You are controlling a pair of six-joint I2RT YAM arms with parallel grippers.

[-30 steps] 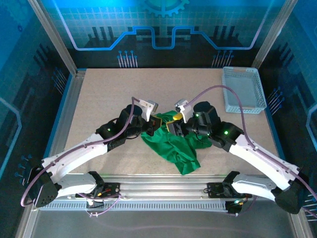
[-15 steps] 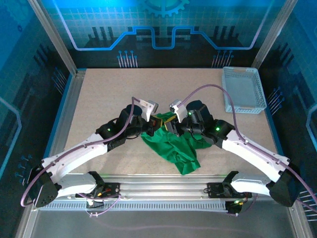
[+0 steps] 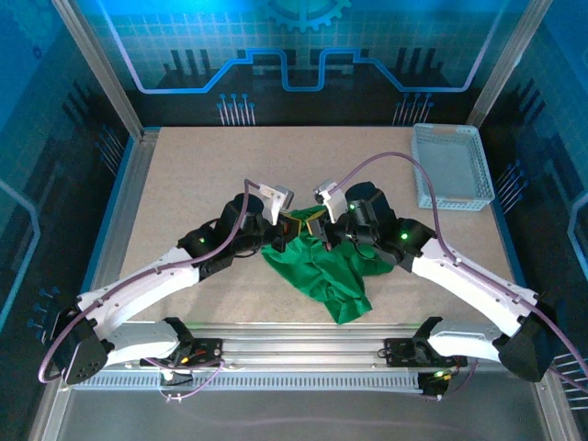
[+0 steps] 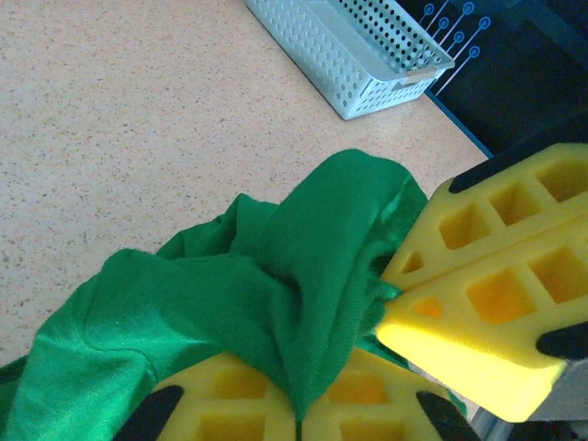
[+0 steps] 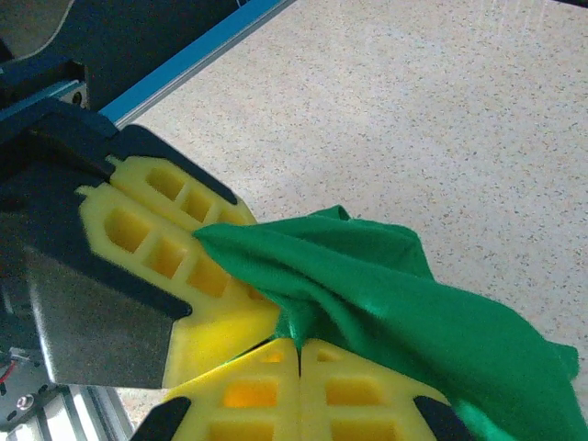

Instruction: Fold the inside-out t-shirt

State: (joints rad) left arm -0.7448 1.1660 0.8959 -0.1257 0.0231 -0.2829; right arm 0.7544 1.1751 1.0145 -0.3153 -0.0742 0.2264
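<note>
Evidently this is the grasping step: the left gripper and the right gripper sit just beside each other, each closed tight on a bunched fold at the far edge of the inside-out t-shirt. It hangs crumpled above the middle of the table, well apart from the white basket at far right. Next, I judge, the arms must lift and part to spread it flat before any fold
</note>
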